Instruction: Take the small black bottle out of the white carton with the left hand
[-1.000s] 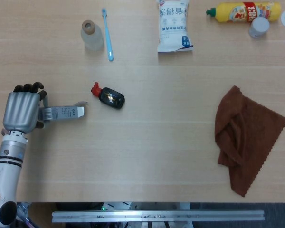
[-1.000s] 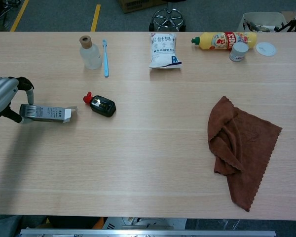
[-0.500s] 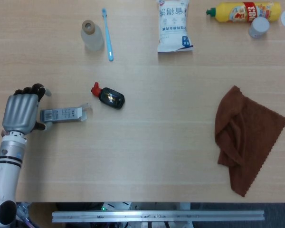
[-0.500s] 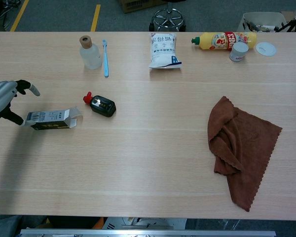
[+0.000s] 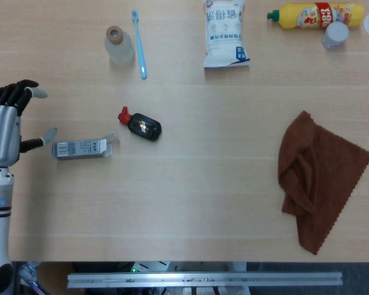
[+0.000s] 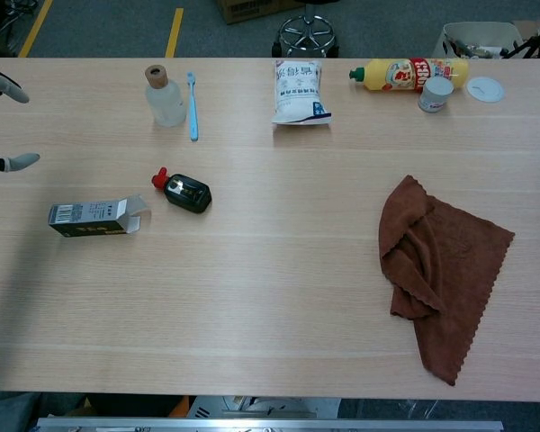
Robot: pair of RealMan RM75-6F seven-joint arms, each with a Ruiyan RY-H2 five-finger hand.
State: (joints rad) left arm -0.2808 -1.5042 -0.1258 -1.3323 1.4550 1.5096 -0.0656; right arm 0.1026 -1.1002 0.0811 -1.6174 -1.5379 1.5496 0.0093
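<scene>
The small black bottle [image 5: 142,125] with a red cap lies flat at the white carton's [image 5: 80,148] two o'clock; left hand [image 5: 5,126] spread, empty.

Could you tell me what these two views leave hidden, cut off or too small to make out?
- Right hand: in neither view.
- Left hand: the chest view's left edge cuts off all but its fingers.
- White carton: print too small to read; its inside is hidden in both views.
- Small black bottle: label too small to read.
- Brown cloth: its folds hide whatever lies beneath.
</scene>
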